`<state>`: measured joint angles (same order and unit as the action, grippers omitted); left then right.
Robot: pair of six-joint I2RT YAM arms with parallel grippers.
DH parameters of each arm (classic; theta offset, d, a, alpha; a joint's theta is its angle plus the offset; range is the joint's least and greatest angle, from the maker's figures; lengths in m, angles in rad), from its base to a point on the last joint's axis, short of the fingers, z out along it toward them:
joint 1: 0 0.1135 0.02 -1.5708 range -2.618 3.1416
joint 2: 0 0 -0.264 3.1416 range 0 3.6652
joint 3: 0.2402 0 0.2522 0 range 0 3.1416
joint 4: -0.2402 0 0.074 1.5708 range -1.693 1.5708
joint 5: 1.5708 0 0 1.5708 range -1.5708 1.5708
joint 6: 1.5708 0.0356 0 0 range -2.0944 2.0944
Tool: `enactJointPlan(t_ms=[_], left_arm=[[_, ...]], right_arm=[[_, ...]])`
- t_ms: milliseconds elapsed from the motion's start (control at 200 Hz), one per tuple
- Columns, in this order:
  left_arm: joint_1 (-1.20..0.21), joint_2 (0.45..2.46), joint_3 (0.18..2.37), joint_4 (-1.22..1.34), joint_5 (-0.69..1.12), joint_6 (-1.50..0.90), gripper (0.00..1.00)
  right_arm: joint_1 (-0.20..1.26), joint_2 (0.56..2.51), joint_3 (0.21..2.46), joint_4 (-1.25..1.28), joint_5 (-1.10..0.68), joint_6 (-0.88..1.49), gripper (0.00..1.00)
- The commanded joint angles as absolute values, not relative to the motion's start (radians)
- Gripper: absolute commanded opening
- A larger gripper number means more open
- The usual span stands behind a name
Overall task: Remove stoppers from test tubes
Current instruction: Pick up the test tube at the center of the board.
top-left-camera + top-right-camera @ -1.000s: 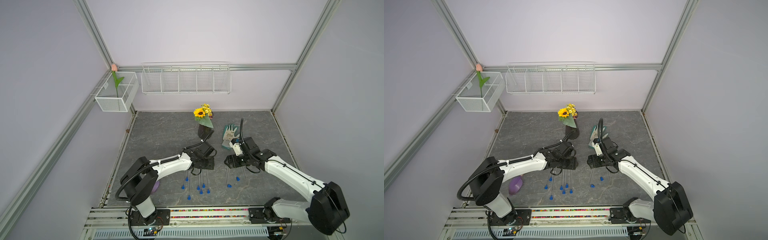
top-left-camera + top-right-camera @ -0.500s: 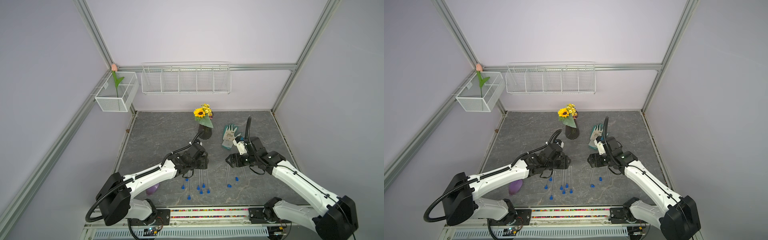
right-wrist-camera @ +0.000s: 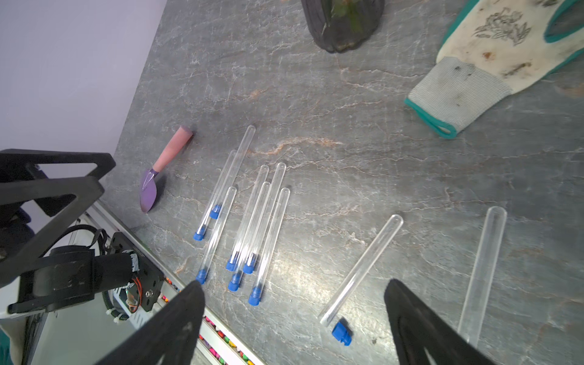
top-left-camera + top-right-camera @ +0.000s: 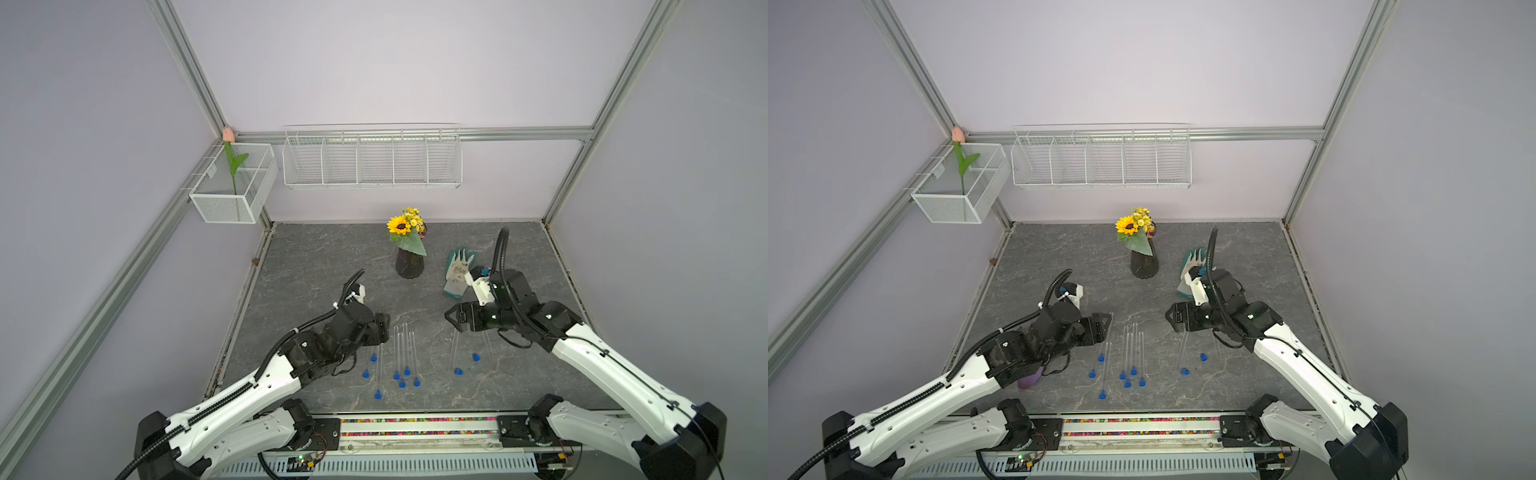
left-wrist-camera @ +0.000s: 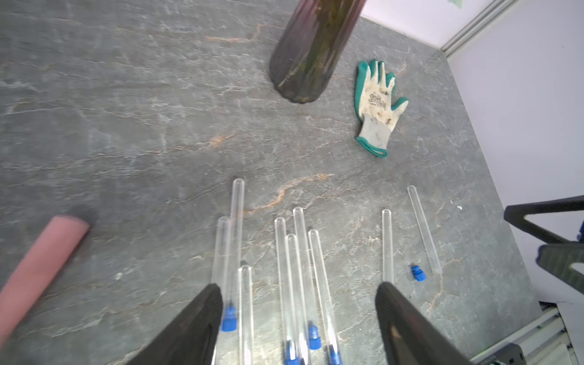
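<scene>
Two grippers (image 5: pixel 297 285) (image 3: pixel 293 282) spread, nine tubes (image 3: pixel 360 268), nine stoppers (image 3: pixel 341 333)

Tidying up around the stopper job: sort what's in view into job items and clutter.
Job items: test tubes, blue stoppers.

Clutter: purple scoop, work glove, flower vase, wire wall rack, tulip basket.

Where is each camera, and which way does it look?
Both top views: high over near edge of table, looking down on left arm, right arm.
Left wrist: on that arm, looking past open left gripper at test tubes.
Right wrist: on that arm, looking past open right gripper at test tubes, scoop.
Shared: both wrist views show glove, vase.
</scene>
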<state>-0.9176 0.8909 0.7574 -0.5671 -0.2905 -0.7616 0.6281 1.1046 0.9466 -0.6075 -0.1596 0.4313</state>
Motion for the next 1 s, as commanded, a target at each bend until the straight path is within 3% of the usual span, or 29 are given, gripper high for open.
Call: enactJointPlan(t_ms=[0, 375, 995], left_arm=[[-0.89, 0.833, 0.73, -0.65, -0.352, -0.818, 0.89], [-0.764, 0.77, 0.624, -0.609, -0.198, -0.857, 0.95], [-0.762, 0.693, 0.56, -0.643, -0.282, -0.884, 1.0]], right_arm=[[0.702, 1.182, 0.971, -0.607, -0.151, 0.472, 0.91], [0.889, 1.461, 1.068, -0.589, -0.06, 0.502, 0.82], [0.951, 1.646, 1.096, -0.571, -0.034, 0.517, 0.75]])
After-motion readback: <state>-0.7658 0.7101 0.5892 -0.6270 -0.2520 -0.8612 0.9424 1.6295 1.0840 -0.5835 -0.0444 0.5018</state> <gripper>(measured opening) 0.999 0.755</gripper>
